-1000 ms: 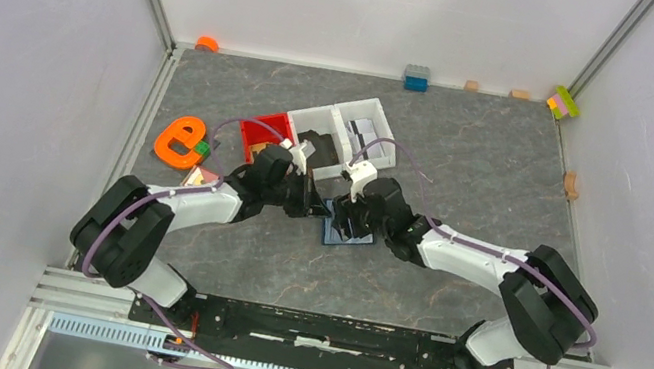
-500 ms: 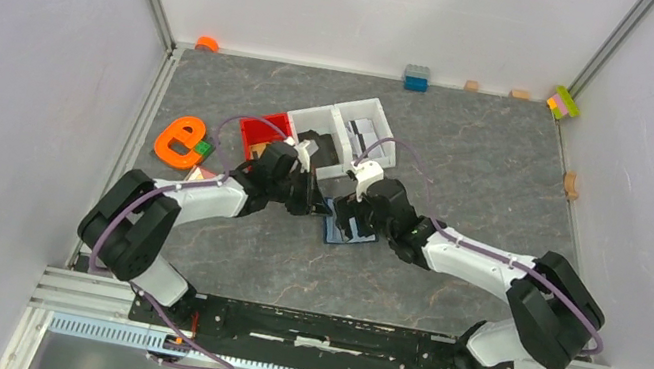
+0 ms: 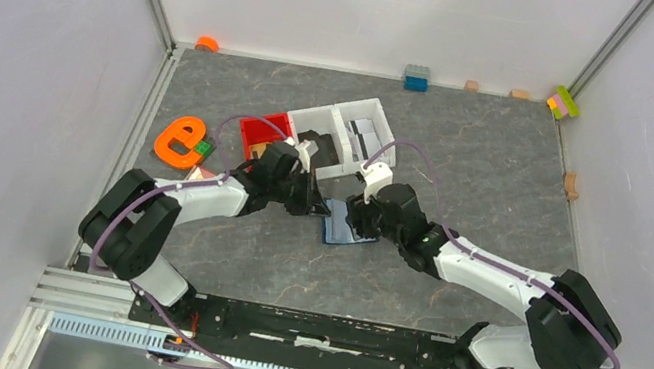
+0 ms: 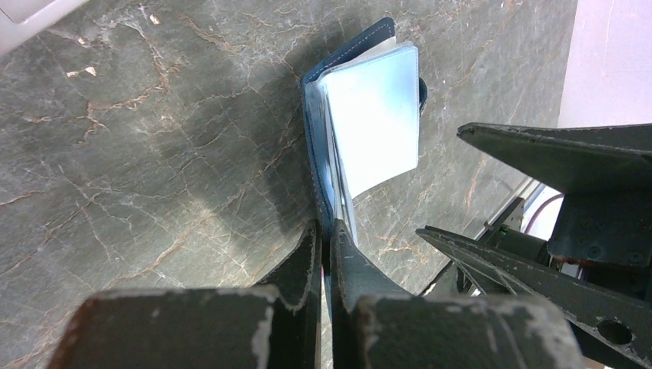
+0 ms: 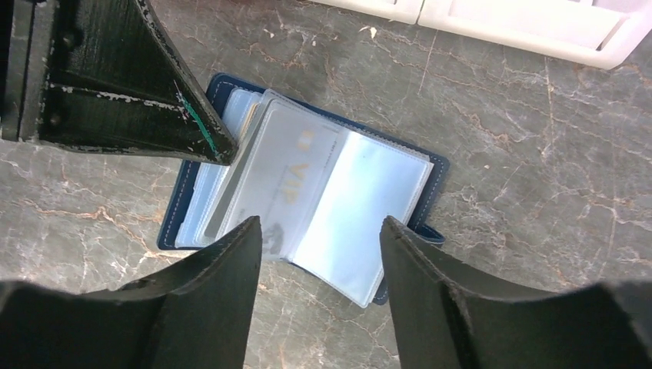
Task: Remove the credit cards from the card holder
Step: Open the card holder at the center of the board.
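Observation:
The navy card holder (image 3: pixel 344 226) lies open on the table between both arms, its clear sleeves fanned out. A light grey credit card (image 5: pixel 281 173) marked VIP sits inside one sleeve; the sleeve beside it (image 5: pixel 361 207) looks empty. My left gripper (image 4: pixel 325 240) is shut on the holder's left edge, pinning the blue cover and some sleeves. One left finger (image 5: pixel 154 108) reaches in from the upper left of the right wrist view. Just above the holder's right side hangs my right gripper (image 5: pixel 319 231), open, with nothing between its fingers.
A white two-compartment bin (image 3: pixel 378 158) stands just behind the holder, with flat grey pieces in its right compartment. A red tray (image 3: pixel 263 131) and an orange e-shaped piece (image 3: pixel 178 140) lie to the left. Small blocks (image 3: pixel 416 77) line the back wall.
My right wrist has shifted slightly right and its arm has swung outward; its jaws remain open over the holder. The left gripper has kept its grip in place.

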Tool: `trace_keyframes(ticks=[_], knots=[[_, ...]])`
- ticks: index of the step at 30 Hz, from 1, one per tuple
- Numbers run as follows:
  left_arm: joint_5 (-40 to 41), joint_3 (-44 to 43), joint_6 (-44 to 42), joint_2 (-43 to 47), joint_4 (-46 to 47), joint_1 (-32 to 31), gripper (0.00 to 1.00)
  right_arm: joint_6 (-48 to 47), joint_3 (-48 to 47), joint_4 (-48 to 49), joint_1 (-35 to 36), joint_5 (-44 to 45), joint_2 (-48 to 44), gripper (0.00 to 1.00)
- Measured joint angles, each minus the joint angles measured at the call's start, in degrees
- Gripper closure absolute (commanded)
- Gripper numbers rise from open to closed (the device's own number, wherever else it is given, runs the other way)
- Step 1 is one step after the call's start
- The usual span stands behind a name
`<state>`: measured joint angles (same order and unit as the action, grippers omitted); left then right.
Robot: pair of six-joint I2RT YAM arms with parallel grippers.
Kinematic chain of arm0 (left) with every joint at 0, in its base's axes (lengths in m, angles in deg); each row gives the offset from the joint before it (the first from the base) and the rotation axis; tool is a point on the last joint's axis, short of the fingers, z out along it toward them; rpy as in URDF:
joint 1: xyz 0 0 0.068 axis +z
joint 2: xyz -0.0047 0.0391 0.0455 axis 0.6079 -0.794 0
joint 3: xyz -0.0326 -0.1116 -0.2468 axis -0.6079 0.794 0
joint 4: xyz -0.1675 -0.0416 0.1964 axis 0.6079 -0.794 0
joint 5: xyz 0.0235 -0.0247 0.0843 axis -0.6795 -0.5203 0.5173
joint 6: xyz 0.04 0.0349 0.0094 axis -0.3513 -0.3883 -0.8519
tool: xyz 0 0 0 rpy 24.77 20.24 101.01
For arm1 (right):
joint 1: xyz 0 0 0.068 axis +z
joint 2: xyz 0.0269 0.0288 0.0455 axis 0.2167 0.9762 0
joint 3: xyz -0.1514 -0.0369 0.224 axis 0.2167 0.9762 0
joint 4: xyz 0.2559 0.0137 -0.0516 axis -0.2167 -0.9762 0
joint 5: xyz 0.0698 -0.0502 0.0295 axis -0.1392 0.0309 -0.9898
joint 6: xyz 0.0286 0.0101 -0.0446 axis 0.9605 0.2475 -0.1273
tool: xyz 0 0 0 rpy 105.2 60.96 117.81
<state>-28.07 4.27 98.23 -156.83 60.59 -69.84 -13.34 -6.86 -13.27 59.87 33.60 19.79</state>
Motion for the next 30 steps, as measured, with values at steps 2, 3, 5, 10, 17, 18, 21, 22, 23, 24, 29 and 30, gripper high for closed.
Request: trace_keyframes(ticks=[2,3,5,10,17,18,21,22,23,24,29,30], knots=[[0.1,-0.1,0.0,0.0,-0.1,-0.1,0.98,0.0,0.0,0.2,0.0,-0.3,0.3,0.48],[0.1,-0.2,0.0,-0.2,-0.2,-0.1,0.98,0.1,0.0,0.5,0.0,-0.5,1.0,0.50],[0.1,-0.4,0.0,-0.4,-0.4,-0.1,0.98,0.1,0.0,1.0,0.0,-0.9,2.6,0.49],[0.2,-0.6,0.0,-1.2,-0.7,-0.1,0.98,0.7,0.0,1.4,-0.8,-4.2,7.9,0.14],[0.0,-0.8,0.0,-1.9,-0.8,-0.1,0.98,1.5,0.2,4.2,-1.8,-9.3,7.4,0.18],[0.0,-0.8,0.0,-2.0,-0.8,-0.1,0.98,1.5,0.2,4.5,-1.8,-9.8,7.3,0.18],[-0.2,-0.9,0.0,-2.0,-0.8,-0.1,0.98,1.6,0.2,5.4,-1.7,-11.2,7.2,0.13],[-0.3,-0.9,0.0,-2.0,-0.8,-0.1,0.98,1.6,0.2,5.4,-1.7,-11.8,7.2,0.14],[-0.3,-0.9,0.0,-2.0,-0.8,-0.1,0.98,1.6,0.2,5.4,-1.7,-12.1,7.2,0.15],[-0.3,-0.9,0.0,-2.0,-0.8,-0.1,0.98,1.6,0.2,5.4,-1.7,-12.4,7.2,0.17],[-0.3,-0.9,0.0,-2.0,-0.8,-0.1,0.98,1.4,0.2,4.4,-1.7,-11.6,7.4,0.25],[-0.3,-0.9,0.0,-2.0,-0.8,-0.1,0.98,1.4,0.1,4.0,-1.7,-11.1,7.4,0.24]])
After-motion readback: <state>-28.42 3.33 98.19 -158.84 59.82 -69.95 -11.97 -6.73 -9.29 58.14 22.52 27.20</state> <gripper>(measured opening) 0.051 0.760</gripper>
